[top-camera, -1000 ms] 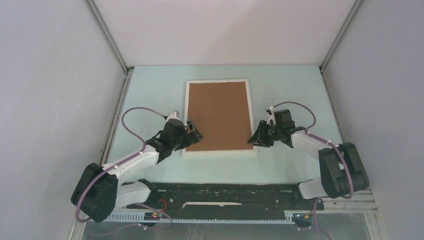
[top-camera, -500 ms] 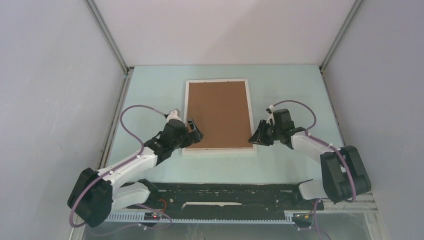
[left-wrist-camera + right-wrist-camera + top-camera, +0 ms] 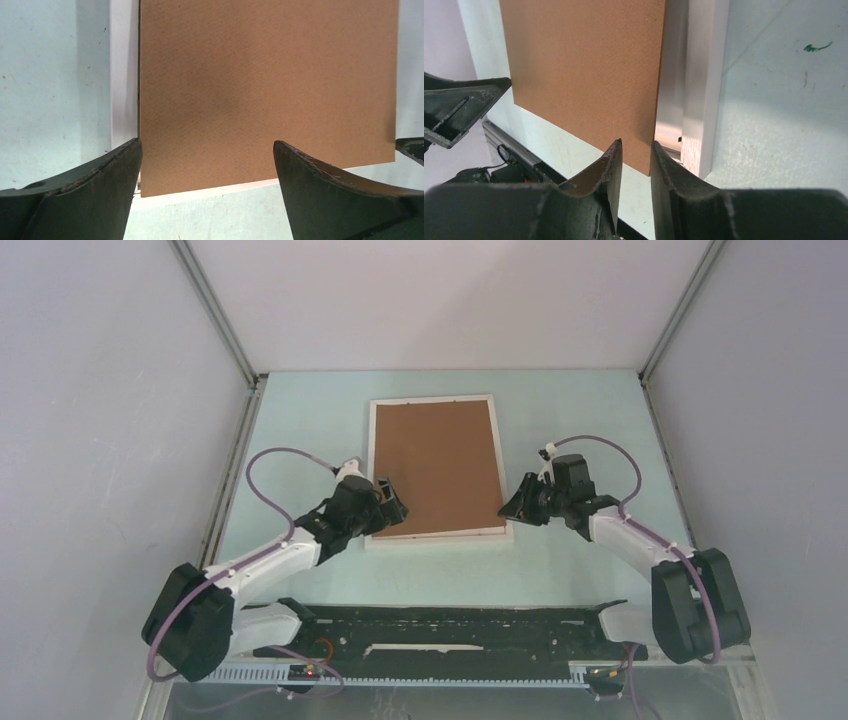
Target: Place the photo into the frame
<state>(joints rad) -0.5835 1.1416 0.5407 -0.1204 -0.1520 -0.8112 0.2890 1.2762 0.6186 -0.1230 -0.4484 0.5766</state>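
The white frame (image 3: 437, 399) lies flat at the table's middle. The plain brown backing board (image 3: 437, 465) lies on it, slightly askew, and covers its inside. The photo is hidden. My left gripper (image 3: 388, 502) is open and empty at the board's near left corner. The left wrist view shows its jaws wide apart (image 3: 206, 141), with the board (image 3: 270, 90) and the frame rail (image 3: 122, 75) ahead. My right gripper (image 3: 512, 506) is at the near right corner. Its jaws (image 3: 636, 141) stand almost together, with the board's corner (image 3: 584, 65) in the narrow gap, beside the frame rail (image 3: 704, 75).
A black rail (image 3: 450, 625) with the arm bases runs along the near edge. Pale walls with metal posts (image 3: 215, 310) close in the table on three sides. A small green mark (image 3: 818, 47) is on the table right of the frame.
My right gripper has shifted slightly up at the board's corner, and its elbow has swung right. The board's near edge has moved slightly away. The left gripper has barely moved.
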